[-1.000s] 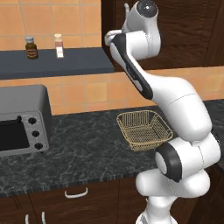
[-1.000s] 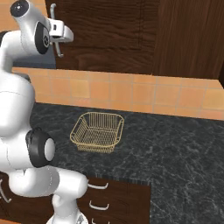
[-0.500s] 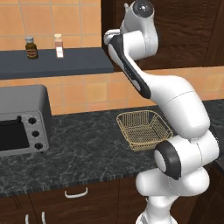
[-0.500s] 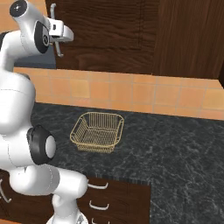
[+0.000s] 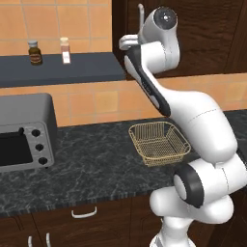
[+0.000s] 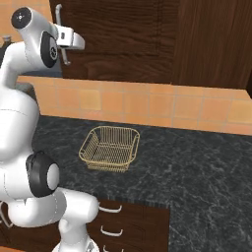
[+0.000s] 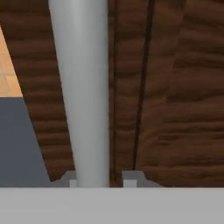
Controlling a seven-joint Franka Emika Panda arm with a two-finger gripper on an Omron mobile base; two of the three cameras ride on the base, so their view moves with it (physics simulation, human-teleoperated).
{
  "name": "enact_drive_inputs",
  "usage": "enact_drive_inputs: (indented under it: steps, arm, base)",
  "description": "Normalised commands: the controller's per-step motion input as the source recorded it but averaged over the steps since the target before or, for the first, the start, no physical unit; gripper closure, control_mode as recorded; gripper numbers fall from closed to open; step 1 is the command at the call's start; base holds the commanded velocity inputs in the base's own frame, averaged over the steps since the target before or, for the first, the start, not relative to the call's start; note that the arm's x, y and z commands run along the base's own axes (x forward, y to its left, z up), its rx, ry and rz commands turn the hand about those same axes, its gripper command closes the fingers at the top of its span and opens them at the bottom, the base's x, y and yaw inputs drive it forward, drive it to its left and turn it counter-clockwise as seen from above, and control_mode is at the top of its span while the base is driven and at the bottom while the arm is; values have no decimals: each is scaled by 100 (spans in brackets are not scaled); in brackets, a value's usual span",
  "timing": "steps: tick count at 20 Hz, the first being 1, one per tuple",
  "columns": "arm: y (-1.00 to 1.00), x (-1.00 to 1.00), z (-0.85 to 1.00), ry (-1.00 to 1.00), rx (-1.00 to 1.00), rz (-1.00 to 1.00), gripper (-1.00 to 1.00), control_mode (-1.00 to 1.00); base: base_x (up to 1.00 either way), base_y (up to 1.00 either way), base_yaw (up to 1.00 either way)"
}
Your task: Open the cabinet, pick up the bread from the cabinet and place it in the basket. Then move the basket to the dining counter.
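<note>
Presently, arm: raised high, the hand brought up against the cabinet (image 6: 147, 39) door at its left edge.
Fingers (image 7: 99, 179): set narrowly, one tip seen on each side of the silver bar handle (image 7: 81, 87), close against it; whether the bar is actually pressed cannot be told.
Handle: a long upright silver bar, seen in the left base view above the hand (image 5: 141, 17) and in the right base view beside the white hand (image 6: 59, 19).
Cabinet door: shut, dark brown wood grain seen behind the bar in the hand view.
Bread: hidden, nothing of it can be made out.
Basket (image 5: 159, 143): golden-tan wire mesh, set upright on the black speckled bench (image 5: 91, 164), below the cabinet and just beside the arm's lower links; nothing is seen inside it (image 6: 110, 147).
Toaster oven (image 5: 21, 131): grey, placed at the left end of the bench, well apart from the basket.
Shelf (image 5: 58, 70): dark, mounted on the tiled wall left of the cabinet; a brown bottle (image 5: 34, 52) and a pale jar (image 5: 64, 50) are stood on it.
</note>
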Motion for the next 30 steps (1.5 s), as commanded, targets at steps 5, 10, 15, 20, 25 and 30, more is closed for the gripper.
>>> enact_drive_inputs:
  steps: [5, 10, 15, 20, 25, 30]
  arm:
    - [-100, -88, 0, 1, 10, 0, 100, -100]
    - [-100, -99, 0, -4, 11, 0, 100, -100]
    - [-100, -97, 0, -6, 7, 1, 100, -100]
    - [-100, -84, 0, -1, 3, 0, 100, -100]
    - [-100, -89, 0, -12, 1, 0, 100, -100]
    - [-100, -83, 0, -12, 0, 0, 100, -100]
  base:
    - [0, 0, 0]
    - [0, 0, 0]
    - [0, 0, 0]
    - [0, 0, 0]
    - [0, 0, 0]
    - [0, 0, 0]
